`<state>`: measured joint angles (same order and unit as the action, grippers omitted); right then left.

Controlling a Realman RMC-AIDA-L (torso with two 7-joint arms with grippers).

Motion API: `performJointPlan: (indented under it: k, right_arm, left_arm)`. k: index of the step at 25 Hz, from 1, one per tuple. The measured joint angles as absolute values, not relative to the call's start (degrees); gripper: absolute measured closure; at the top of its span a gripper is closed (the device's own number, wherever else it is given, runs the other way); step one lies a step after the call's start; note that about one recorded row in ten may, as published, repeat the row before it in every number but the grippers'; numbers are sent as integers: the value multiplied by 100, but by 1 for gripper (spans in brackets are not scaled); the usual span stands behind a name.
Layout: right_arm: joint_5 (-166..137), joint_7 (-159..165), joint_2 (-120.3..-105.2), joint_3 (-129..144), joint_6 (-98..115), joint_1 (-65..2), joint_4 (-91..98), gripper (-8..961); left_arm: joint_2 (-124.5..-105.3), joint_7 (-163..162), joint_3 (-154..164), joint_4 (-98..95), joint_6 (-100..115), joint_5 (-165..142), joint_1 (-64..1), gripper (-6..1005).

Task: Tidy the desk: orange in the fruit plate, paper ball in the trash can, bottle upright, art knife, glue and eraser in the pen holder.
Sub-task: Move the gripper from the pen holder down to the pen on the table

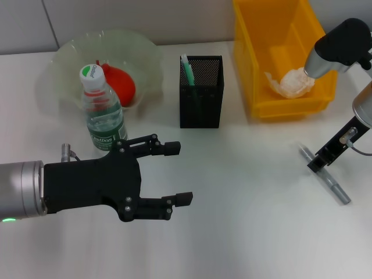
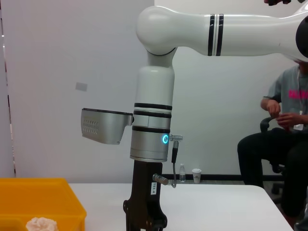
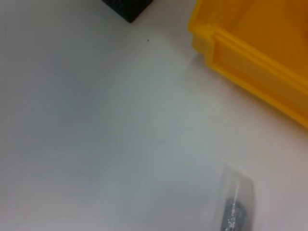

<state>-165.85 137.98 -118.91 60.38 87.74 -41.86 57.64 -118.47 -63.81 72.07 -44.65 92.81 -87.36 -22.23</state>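
My left gripper (image 1: 179,173) is open and empty, well above the table just right of the upright water bottle (image 1: 102,110) with its green label. The orange (image 1: 121,85) lies in the glass fruit plate (image 1: 64,61). The black mesh pen holder (image 1: 201,93) holds a green-and-white stick (image 1: 187,70). The paper ball (image 1: 292,82) lies in the yellow bin (image 1: 273,23). The grey art knife (image 1: 332,185) lies on the table at the right, and my right gripper (image 1: 321,161) is directly over its far half. The knife shows blurred in the right wrist view (image 3: 236,207). No eraser shows.
The bin (image 3: 250,53) and a corner of the pen holder (image 3: 127,7) appear in the right wrist view. The left wrist view shows my right arm (image 2: 151,125), the bin (image 2: 38,197), the paper ball (image 2: 41,224) and a seated person (image 2: 284,130) beyond the table.
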Motion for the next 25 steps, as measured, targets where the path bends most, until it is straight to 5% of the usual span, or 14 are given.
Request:
performJointPlan:
  k: [25]
  right_arm:
    - [-16557,13800,-11891,6038,8707,-4220,5649,754]
  left_arm:
    - [-11848,-6381,7189,-4465,9259,-8736,-2257,172]
